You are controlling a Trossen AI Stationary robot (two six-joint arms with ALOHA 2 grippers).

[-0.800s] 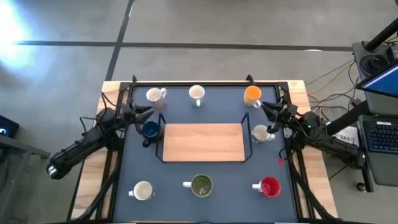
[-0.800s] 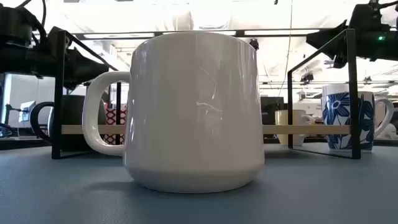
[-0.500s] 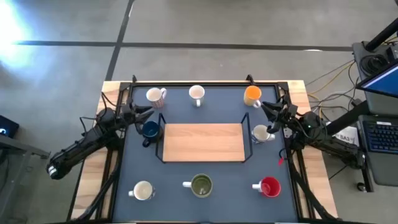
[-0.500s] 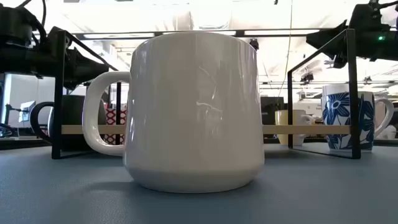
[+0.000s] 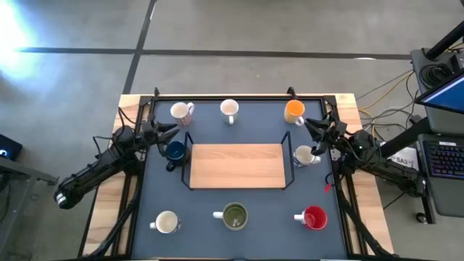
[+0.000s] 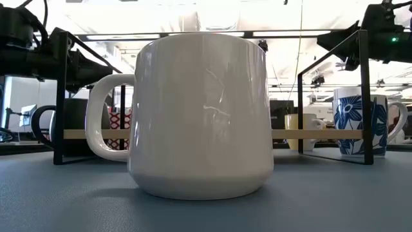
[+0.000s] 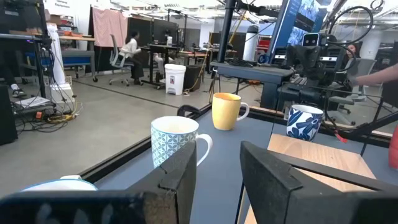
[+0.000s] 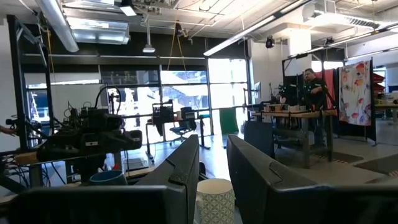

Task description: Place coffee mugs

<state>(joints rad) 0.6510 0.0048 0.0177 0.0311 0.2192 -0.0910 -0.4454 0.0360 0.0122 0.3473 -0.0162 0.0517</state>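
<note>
From above, nothing had changed across the last moments: both arms sat exactly where they had been, and every mug kept its place. The left gripper (image 5: 168,129) hung over the dark blue mug (image 5: 175,151) at the left end of the wooden tray (image 5: 238,165), and the right gripper (image 5: 310,127) sat between the orange mug (image 5: 293,111) and the blue-patterned white mug (image 5: 304,155) at the tray's right end. Along the far edge of the surface (image 5: 203,199) stood the white mug with reddish markings (image 5: 180,111) and a teal-patterned white mug (image 5: 229,109); along the near edge stood a cream mug (image 5: 167,222), the olive green mug (image 5: 235,215) and the red mug (image 5: 314,217). The tray itself was bare.

At table height, a large pale mug (image 6: 199,116) filled the frame, unmoved, with the tray's black frame (image 6: 59,96) behind it and the blue-patterned mug (image 6: 358,122) to the right.

In the left wrist view, the left fingers (image 7: 180,177) stood parted with nothing between them, a teal-patterned mug (image 7: 174,140) and a yellow-looking one (image 7: 226,110) ahead.

In the right wrist view, the right fingers (image 8: 183,165) were likewise apart and empty, a pale mug (image 8: 215,200) just beyond.

This stillness suggested placing had not begun; no mug was gripped or on the tray.
</note>
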